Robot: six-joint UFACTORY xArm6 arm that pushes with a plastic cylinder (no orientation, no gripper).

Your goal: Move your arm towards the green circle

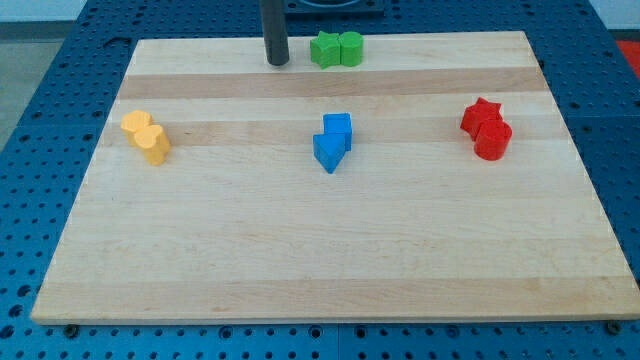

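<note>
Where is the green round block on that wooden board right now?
The green circle sits near the view's top edge of the wooden board, just right of centre, touching the green star on its left. My tip is left of both.

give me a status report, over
My tip at the view's top, just left of the green pair. Green circle block beyond the green star block, which sits between.

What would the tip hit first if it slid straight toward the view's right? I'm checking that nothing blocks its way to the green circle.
My tip would likely meet the green star first; the green circle sits just behind it, touching.
</note>
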